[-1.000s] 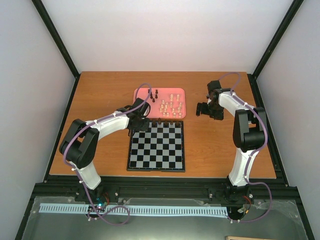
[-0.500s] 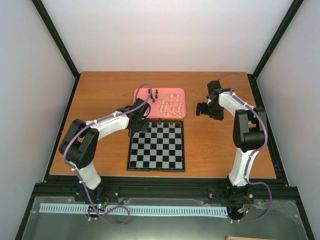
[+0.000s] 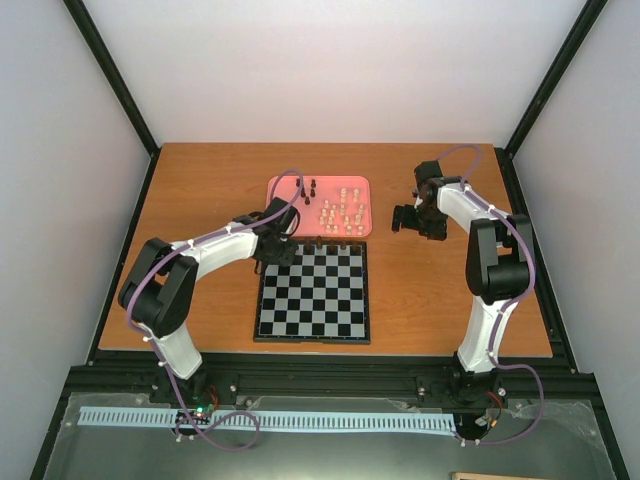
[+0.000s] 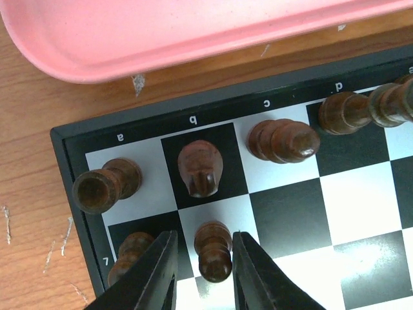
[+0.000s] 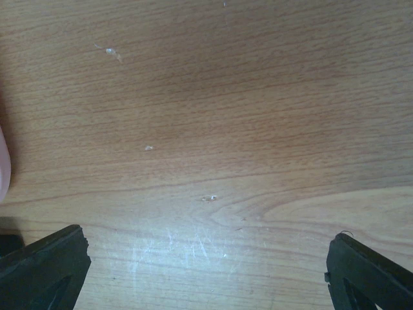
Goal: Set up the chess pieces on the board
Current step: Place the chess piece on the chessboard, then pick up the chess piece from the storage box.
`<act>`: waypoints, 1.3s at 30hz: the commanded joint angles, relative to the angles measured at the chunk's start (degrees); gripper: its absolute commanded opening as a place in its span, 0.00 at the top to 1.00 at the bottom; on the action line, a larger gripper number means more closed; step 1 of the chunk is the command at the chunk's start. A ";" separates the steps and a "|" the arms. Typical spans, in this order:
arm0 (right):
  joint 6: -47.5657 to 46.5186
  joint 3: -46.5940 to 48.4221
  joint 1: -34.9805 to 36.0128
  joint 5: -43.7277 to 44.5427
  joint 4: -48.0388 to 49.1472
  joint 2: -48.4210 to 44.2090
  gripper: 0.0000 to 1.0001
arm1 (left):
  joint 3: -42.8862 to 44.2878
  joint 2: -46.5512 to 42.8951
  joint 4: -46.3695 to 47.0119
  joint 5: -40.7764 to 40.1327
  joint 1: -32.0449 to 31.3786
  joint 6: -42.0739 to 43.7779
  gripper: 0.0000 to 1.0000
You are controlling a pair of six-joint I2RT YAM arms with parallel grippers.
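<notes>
The board (image 3: 320, 300) lies at the table's middle, and dark chess pieces stand along its far row. In the left wrist view a rook (image 4: 103, 187), a knight (image 4: 200, 168), a bishop (image 4: 282, 139) and a taller piece (image 4: 352, 111) fill that row. A dark pawn (image 4: 214, 255) stands upright on the white square in front of the knight. My left gripper (image 4: 204, 237) straddles it, open, with a thin gap on each side. Another pawn (image 4: 131, 254) stands left of it. My right gripper (image 5: 206, 268) hangs open over bare wood.
The pink tray (image 3: 283, 188) lies just beyond the board with several cream pieces (image 3: 343, 213) and a few dark ones (image 3: 310, 187). Its rim (image 4: 193, 58) runs close to the board's far edge. My right gripper (image 3: 405, 220) hovers right of the tray.
The left jaws have parted a little from the pawn, which stays standing on its square. Neither arm has visibly shifted.
</notes>
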 commanded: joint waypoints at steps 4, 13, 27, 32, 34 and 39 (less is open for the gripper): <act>0.37 -0.02 0.32 -0.44 0.64 -0.64 0.00 | 4.86 -2.47 -3.42 -0.09 0.13 0.95 0.70; 0.80 0.16 0.32 -0.69 1.06 -0.42 0.00 | 15.24 -0.88 -6.96 -0.25 0.45 3.04 0.62; 0.58 4.68 0.32 -0.85 -0.55 1.86 0.00 | 51.17 28.76 -13.37 5.36 5.01 5.43 0.60; 0.20 6.13 0.23 -1.03 -1.09 3.37 0.00 | 57.37 34.92 -14.79 6.06 5.01 4.69 0.61; 0.07 6.79 0.16 -1.19 -1.29 4.07 0.00 | 58.29 36.49 -14.91 5.75 5.01 4.31 0.62; 0.02 7.92 0.08 -1.44 -1.59 5.37 0.00 | 59.35 38.49 -14.86 4.73 5.55 3.74 0.63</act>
